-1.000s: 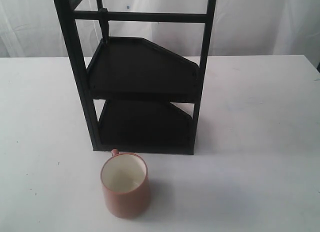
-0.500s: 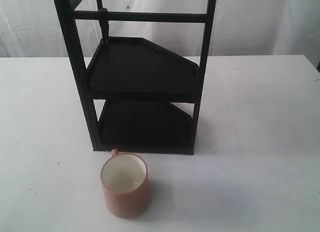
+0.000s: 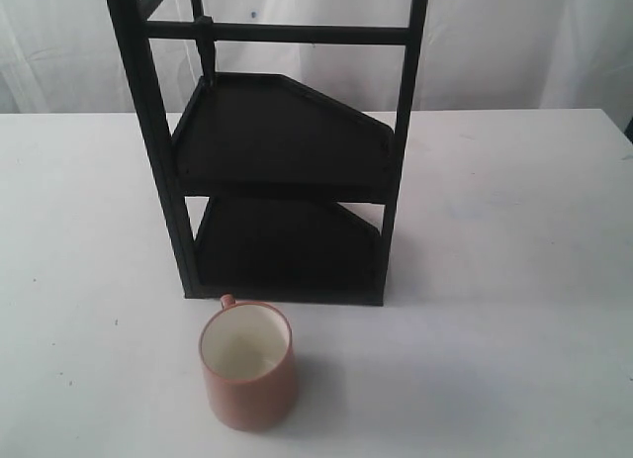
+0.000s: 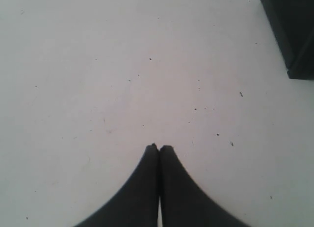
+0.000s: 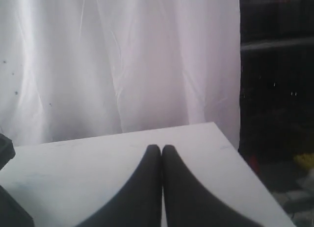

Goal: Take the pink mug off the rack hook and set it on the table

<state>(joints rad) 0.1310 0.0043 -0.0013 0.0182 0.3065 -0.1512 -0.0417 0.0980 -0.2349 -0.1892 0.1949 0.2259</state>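
The pink mug (image 3: pixel 247 374) stands upright on the table (image 3: pixel 495 280) toward its near edge, left of centre, just before the black rack (image 3: pixel 287 141) and well below the rack hook (image 3: pixel 205 43). The left gripper (image 4: pixel 158 147) and right gripper (image 5: pixel 161 147) both have their fingers pressed together, holding nothing.

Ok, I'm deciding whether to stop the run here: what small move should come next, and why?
Probably none, just hold both arms off. The pink mug stands upright on the table in front of the rack, and the rack hook is bare. The left tool and right tool are both shut on nothing, with no mug in either wrist view.
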